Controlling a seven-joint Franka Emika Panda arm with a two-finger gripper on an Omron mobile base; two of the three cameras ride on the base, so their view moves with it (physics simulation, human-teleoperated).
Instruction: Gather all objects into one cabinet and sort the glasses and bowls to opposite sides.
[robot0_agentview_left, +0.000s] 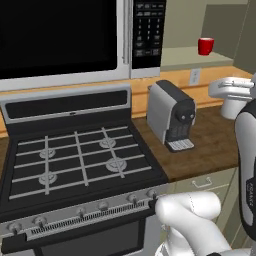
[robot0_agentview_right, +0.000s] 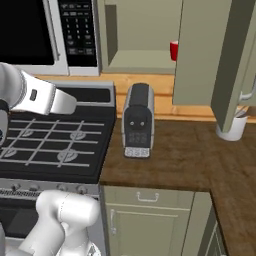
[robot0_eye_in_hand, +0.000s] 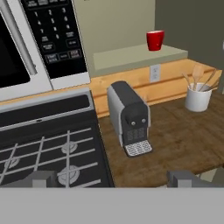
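Nearest: gripper (robot0_eye_in_hand: 112, 178) with jaws spread wide, empty, poised above the wood-grain counter (robot0_eye_in_hand: 183, 135) beside the light grey stove grates (robot0_eye_in_hand: 48, 148). Mid: boxy grey coffee machine (robot0_eye_in_hand: 130, 118), white crock (robot0_eye_in_hand: 197, 99) of wooden spoons. Far: glossy red cup (robot0_eye_in_hand: 155, 40) upright on the open cabinet's (robot0_eye_in_hand: 140, 54) bottom shelf. Risk: a reach could clip the coffee machine or topple the cup.

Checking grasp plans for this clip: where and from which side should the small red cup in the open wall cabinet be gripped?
Grip the small red cylindrical cup across its round side wall, about mid-height, coming in level from the open front of the cabinet shelf. It stands upright near the shelf's front edge, and a top-down approach would likely be cramped inside the cabinet.
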